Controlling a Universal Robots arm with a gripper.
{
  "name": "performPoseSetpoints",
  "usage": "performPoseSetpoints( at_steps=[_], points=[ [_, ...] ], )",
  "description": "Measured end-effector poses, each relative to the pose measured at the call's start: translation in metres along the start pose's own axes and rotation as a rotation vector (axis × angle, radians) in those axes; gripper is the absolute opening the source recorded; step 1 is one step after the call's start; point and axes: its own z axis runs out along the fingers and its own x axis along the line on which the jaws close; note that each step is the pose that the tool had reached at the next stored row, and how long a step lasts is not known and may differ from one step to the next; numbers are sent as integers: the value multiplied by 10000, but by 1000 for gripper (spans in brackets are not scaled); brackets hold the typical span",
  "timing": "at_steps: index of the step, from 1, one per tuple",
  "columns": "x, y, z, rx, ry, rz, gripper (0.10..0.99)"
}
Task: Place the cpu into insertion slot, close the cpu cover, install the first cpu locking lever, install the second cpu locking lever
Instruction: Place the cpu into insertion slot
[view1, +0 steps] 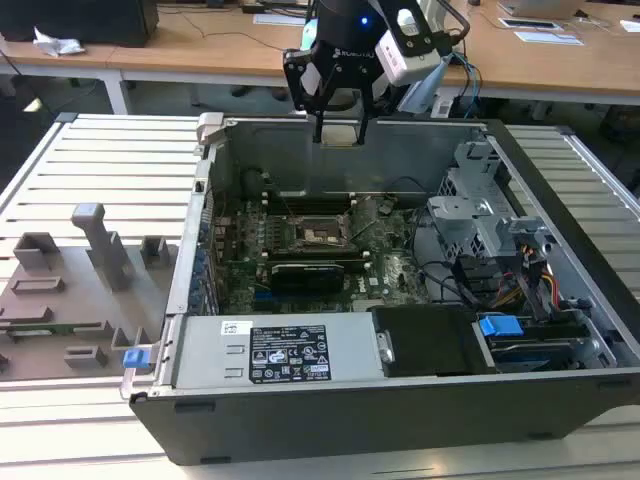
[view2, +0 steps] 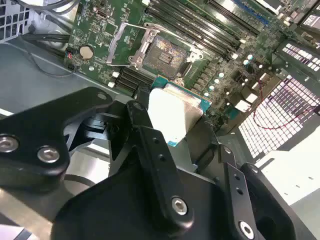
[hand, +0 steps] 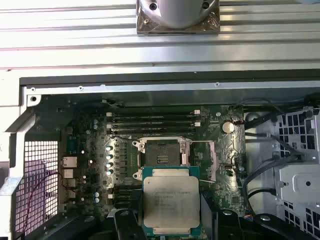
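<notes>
My gripper (view1: 339, 128) hangs above the board in the open computer case, shut on the cpu (view1: 340, 135). In both wrist views the cpu (hand: 170, 202) (view2: 175, 117) is a flat square chip with a silver top and a green rim, held by its edges between black fingers (hand: 125, 222). The insertion slot (hand: 162, 152) (view2: 167, 50) (view1: 320, 235) lies open on the green board, its tan contact field bare. The cpu cover (hand: 202, 160) (view2: 119, 42) is swung open beside the socket. A thin wire locking lever (view2: 142, 26) stands raised near it.
Long black memory slots (hand: 152, 120) flank the socket. A grey drive cage (view1: 480, 215) with cables fills the exterior view's right of the case, and a power supply (view1: 275, 350) spans the front. A grey fixture (view1: 70, 290) with parts sits left of the case.
</notes>
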Motion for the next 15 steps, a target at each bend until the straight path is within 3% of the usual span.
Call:
performPoseSetpoints(
  at_steps=[15],
  points=[
    [-2, -11, 125, 5, 0, 0, 541]
  ],
)
